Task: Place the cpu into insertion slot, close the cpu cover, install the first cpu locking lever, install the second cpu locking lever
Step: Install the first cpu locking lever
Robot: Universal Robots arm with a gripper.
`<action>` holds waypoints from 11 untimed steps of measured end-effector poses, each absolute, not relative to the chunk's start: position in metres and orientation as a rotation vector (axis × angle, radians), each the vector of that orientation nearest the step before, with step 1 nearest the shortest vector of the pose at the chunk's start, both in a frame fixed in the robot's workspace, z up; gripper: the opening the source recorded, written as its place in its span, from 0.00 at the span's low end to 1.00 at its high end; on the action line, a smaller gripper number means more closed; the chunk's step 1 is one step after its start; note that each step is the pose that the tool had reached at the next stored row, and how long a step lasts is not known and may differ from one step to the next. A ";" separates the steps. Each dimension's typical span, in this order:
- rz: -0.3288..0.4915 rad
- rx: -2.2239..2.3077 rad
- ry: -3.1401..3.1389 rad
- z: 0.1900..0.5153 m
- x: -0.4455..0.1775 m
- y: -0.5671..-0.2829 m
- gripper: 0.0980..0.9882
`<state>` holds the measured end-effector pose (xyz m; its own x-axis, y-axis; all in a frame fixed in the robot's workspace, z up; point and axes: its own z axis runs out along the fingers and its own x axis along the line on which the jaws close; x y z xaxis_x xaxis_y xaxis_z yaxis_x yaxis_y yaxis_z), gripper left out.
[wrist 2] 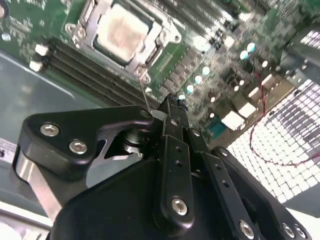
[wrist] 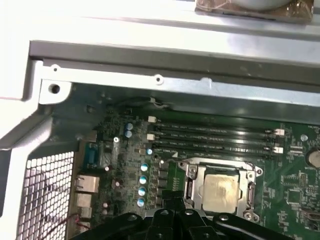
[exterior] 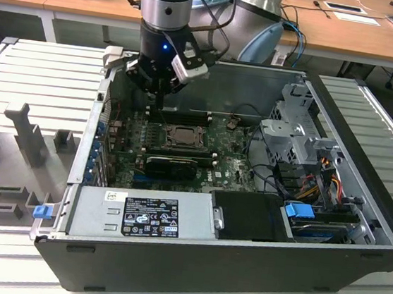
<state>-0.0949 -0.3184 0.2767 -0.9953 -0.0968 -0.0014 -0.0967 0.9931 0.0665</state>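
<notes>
Your tool is pinched shut, empty, beside the thin wire locking lever, likely to work it; the pale silvery square cpu sits under its grey metal frame cover.

I see a ribbed, silvery tabletop carrying the open, dark-walled computer case at its middle. A grey moulded fixture sits just beside it at the exterior view's left, with a small blue piece between them.
</notes>
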 end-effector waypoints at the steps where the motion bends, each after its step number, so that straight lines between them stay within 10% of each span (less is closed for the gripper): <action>1: -0.106 0.152 -3.135 0.276 -0.095 -0.318 0.01; 11: -0.105 0.085 -3.138 0.269 -0.098 -0.318 0.01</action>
<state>-0.0978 -0.3184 0.2691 -0.9985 -0.0540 -0.0013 -0.0540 0.9963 0.0668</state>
